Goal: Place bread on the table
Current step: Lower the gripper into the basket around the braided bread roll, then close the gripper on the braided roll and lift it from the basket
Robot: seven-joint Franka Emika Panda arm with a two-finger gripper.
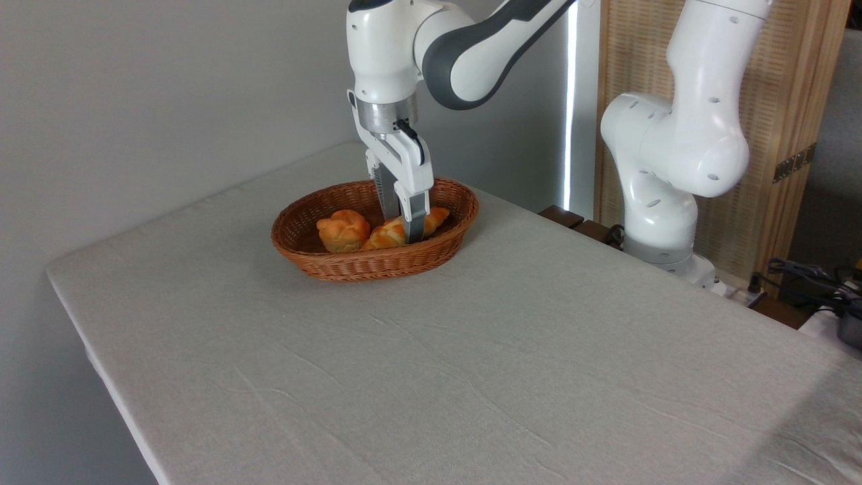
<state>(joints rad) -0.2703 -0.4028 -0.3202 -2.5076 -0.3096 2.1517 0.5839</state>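
Near the table's (471,377) far edge, the bread (394,232) lies inside the basket (377,263), beside a round bun (343,230). The gripper (403,225) straddles the loaf's middle; whether it has clamped cannot be told. Lifting out and placing on the cloth remain.

Glowing golden-orange and shiny: bread (404,229). Showing a paler gold beside it: round bun (343,230). Wearing brown woven stripes: basket (377,259). Looking light grey-beige: surface (471,377). Shining white with dark grey patches: arm (673,148). Showing white and grey: tool (403,225).
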